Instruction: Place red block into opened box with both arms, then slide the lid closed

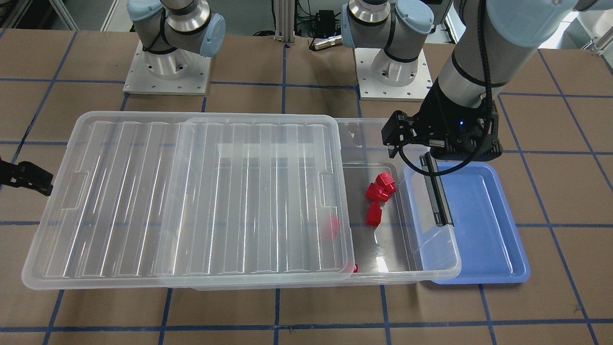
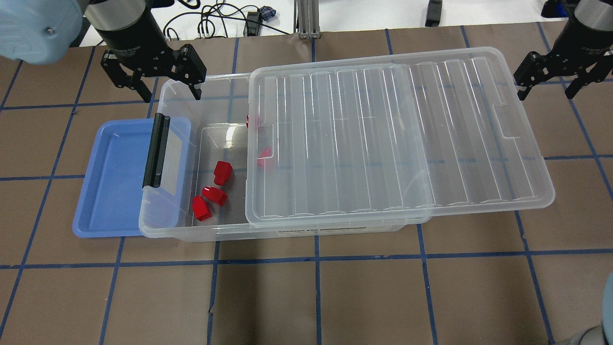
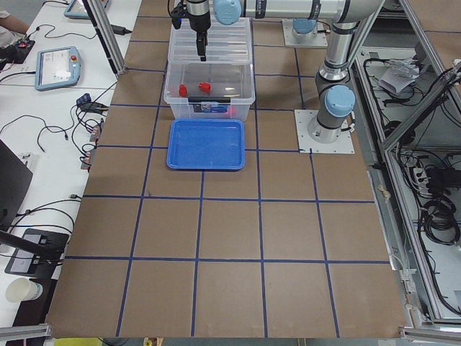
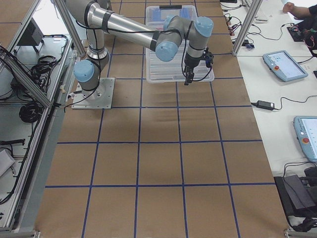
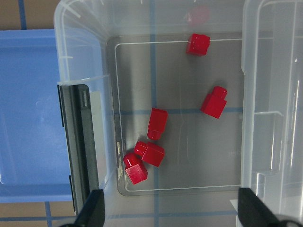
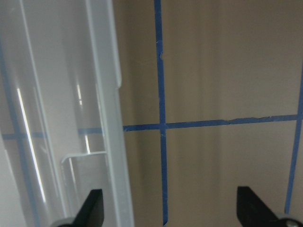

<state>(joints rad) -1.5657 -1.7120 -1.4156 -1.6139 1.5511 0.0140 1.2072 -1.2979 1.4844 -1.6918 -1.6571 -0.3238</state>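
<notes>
1. Grippers first: the left gripper (image 2: 171,95) hangs with its jaws spread wide and nothing between them. It is above the uncovered end of the box (image 2: 287,233), about midway between the long walls.
2. Below this gripper, on the box floor, lie five red blocks (image 5: 157,124). Three are bunched on the side nearest the black latch bar (image 2: 155,151). Two more lie apart from them on the side toward the lid (image 2: 383,134).
3. The latch bar sits on the box's short end, just outward of the left gripper, on the side away from the other arm.
4. Beyond that end lies a blue tray (image 2: 110,182), flat on the table (image 2: 335,297) and just beside the box.
5. From the left gripper toward the right gripper (image 2: 546,93), the lid covers most of the box. It sticks out past the box's far short end, leaving a gap only below the left gripper.
6. The right gripper is also spread wide and holds nothing. It sits just beside the lid's outer short end, near the middle of that end.
7. In its wrist view, one finger lies over the lid's rim and the other over the bare table. It does not touch the lid.
</notes>
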